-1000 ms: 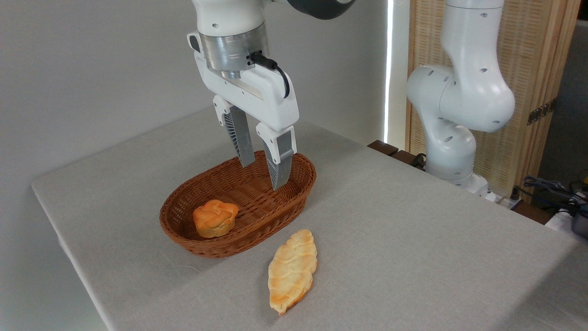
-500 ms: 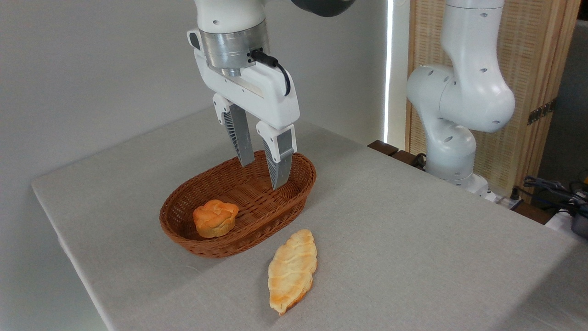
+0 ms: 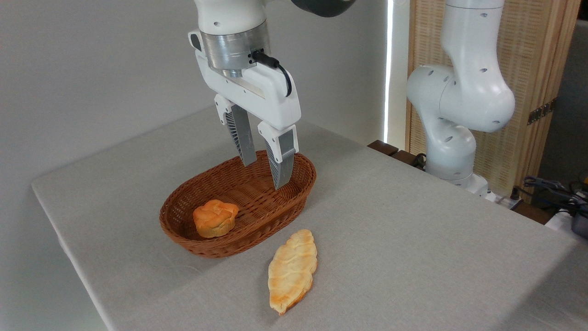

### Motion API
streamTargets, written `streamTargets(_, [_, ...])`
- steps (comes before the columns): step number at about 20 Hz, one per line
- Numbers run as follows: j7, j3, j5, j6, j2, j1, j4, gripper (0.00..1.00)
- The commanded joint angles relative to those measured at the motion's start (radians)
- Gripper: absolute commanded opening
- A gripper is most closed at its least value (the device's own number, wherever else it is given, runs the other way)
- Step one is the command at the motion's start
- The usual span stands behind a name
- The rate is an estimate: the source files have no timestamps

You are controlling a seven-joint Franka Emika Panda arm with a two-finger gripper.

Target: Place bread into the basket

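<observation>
My claw (image 3: 265,171) empty, fingers apart, above far end of brown woven oval basket (image 3: 294,195). Long pale golden leaf-shaped bread (image 3: 292,270) lies on grey desk (image 3: 413,239), near side of basket. Next, I think: go over bread, drop down, pinch.

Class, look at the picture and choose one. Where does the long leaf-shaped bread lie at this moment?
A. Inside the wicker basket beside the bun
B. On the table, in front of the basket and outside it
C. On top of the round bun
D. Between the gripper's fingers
B: the bread lies flat on the table just outside the wicker basket, while the open gripper hangs empty over the basket's far end.
</observation>
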Motion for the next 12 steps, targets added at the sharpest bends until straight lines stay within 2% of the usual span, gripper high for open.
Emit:
streamTargets(1, [0.027, 0.011, 0.000, 0.031, 0.012, -0.005, -0.043, 1.00])
streamTargets(4, [0.025, 0.054, 0.003, 0.129, 0.013, -0.001, -0.120, 1.00])
streamTargets(8, [0.015, 0.123, 0.000, 0.203, 0.029, -0.001, -0.177, 1.00])
streamTargets(12, [-0.039, 0.169, -0.017, 0.261, 0.053, 0.001, -0.185, 1.00])
